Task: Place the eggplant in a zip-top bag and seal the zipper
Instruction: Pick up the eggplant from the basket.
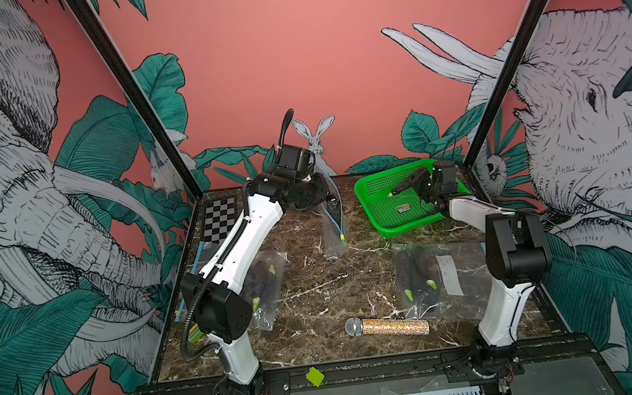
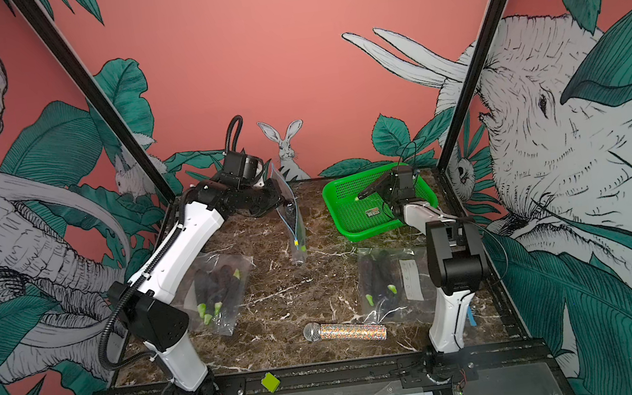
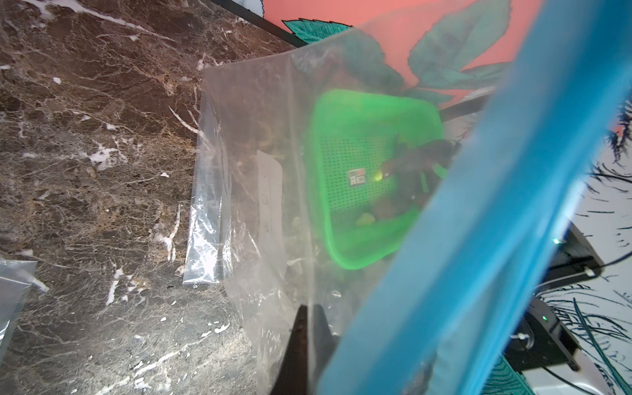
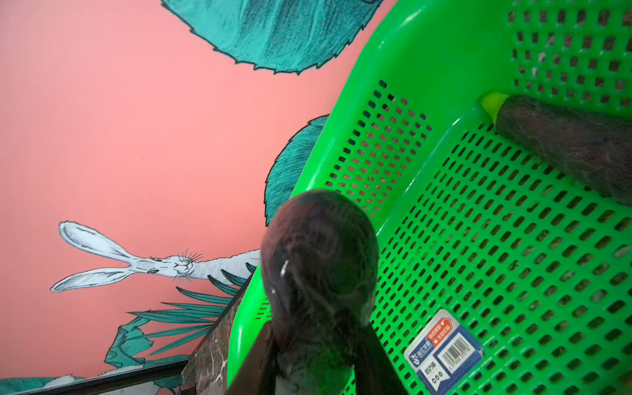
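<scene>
Purple-black glossy eggplant (image 4: 318, 260), probably firm, light and slippery, is clamped across its body by my right gripper (image 4: 316, 342) over the green perforated plastic basket (image 4: 444, 68) at the far right corner of the marble table (image 1: 317, 284); my left gripper (image 3: 307, 328) pinches the limp clear blue-zippered bag (image 3: 256, 154).

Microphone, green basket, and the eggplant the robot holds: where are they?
microphone (image 1: 398, 326): in a top view, on its glittery handle.
green basket (image 1: 411, 223): in a top view, on its near wall.
held eggplant (image 4: 321, 253): right wrist view, on its rounded end.
</scene>
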Controlling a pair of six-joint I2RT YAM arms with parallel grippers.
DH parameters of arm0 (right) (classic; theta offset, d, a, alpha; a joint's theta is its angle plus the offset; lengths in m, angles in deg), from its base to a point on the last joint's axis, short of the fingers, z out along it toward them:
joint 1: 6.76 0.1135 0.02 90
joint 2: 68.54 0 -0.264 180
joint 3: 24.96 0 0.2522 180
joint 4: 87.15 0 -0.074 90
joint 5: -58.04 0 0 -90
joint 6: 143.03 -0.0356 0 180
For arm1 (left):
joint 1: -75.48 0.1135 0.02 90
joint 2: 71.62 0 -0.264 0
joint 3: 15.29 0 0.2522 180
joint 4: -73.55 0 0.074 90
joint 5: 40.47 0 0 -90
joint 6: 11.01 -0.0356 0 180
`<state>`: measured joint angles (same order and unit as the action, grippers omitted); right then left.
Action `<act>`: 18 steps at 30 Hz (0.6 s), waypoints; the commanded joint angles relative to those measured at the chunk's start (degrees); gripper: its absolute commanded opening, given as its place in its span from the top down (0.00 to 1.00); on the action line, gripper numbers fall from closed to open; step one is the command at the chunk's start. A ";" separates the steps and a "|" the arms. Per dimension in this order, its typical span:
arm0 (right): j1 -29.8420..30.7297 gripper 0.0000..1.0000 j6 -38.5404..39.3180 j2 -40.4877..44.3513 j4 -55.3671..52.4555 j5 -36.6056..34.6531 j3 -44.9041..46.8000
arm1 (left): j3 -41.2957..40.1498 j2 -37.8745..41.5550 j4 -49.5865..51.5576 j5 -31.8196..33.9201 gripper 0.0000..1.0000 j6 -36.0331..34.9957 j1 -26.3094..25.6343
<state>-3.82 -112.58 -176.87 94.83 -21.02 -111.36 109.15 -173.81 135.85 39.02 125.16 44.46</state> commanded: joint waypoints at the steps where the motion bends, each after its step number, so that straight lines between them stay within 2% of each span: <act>1: -0.22 0.75 1.68 1.25 1.03 2.22 2.01 | -0.85 3.74 -0.90 0.04 1.00 0.79 0.26; 18: 0.38 0.79 4.21 13.67 2.54 10.28 11.49 | -1.78 2.90 -0.12 0.38 1.00 0.50 0.09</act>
<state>-3.75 -110.48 -166.69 95.14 -12.80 -100.30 108.08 -172.96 135.50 39.02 125.49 44.46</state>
